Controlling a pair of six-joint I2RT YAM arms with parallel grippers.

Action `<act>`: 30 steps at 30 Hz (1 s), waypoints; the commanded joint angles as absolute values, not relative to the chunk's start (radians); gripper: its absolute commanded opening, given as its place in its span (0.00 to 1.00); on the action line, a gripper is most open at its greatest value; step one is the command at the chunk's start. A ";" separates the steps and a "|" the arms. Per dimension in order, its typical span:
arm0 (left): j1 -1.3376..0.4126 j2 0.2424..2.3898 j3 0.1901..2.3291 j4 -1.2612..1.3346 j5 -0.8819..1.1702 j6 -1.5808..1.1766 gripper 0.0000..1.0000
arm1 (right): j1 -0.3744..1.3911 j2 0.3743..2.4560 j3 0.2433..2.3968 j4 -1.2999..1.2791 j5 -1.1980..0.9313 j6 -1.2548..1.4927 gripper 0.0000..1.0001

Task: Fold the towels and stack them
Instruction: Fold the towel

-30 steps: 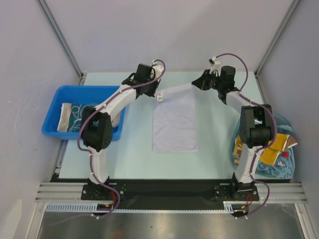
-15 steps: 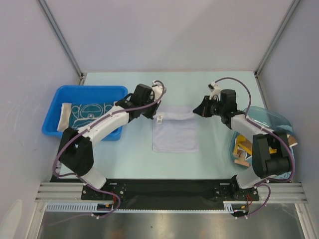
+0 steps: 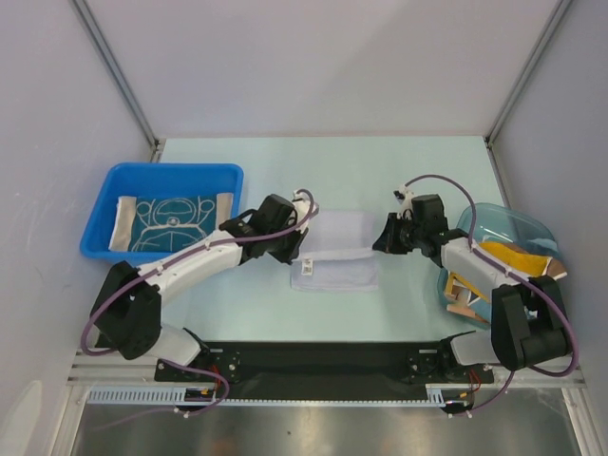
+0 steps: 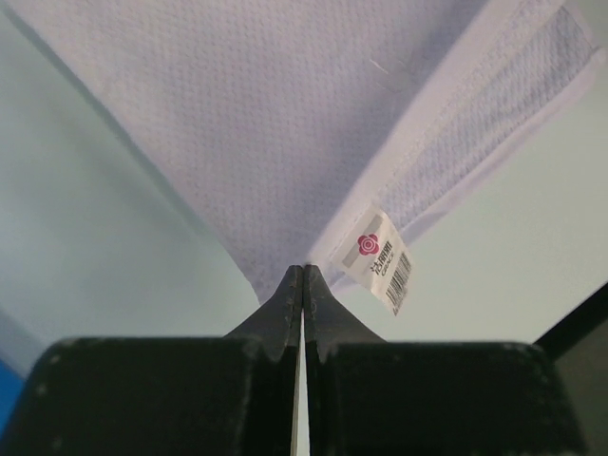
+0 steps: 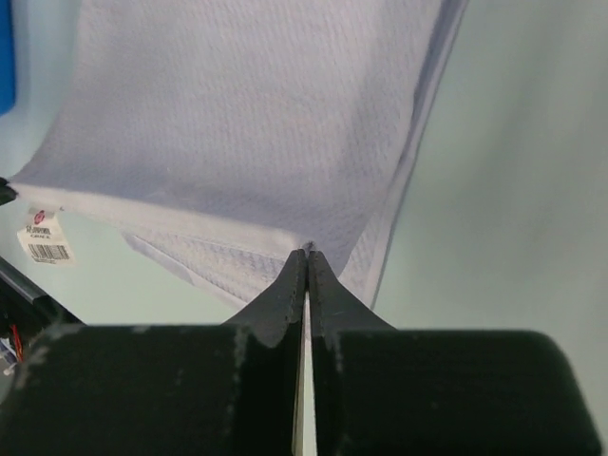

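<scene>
Over the last sec both arms bring the far edge of the lavender towel [image 3: 344, 231] back toward the bases. The cloth is now doubled over at table [image 3: 237, 166] centre, held edge short of the near edge. L gripper [image 4: 302, 277] is clenched on the left corner by the label [image 4: 382, 258]. R gripper [image 5: 306, 258] is clenched on the right corner. Judgement: fold 1 approx. done; next, align, lower, release. Teal towel [image 3: 171, 218] is in the blue bin [image 3: 100, 204]. Remaining towels [image 3: 518, 256] are heaped far right.
</scene>
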State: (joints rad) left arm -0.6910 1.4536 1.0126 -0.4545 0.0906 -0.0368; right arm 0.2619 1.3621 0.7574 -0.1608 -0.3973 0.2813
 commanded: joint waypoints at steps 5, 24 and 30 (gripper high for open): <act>-0.721 1.411 0.962 -0.486 0.094 -0.146 0.21 | 0.298 1.329 0.692 -0.261 -0.325 0.319 0.28; -0.716 1.354 0.790 -0.348 0.003 -0.531 0.50 | 0.440 1.339 0.736 -0.342 -0.144 0.569 0.31; -0.706 1.400 0.739 -0.281 0.003 -0.557 0.52 | 0.511 1.422 0.739 -0.338 -0.048 0.575 0.31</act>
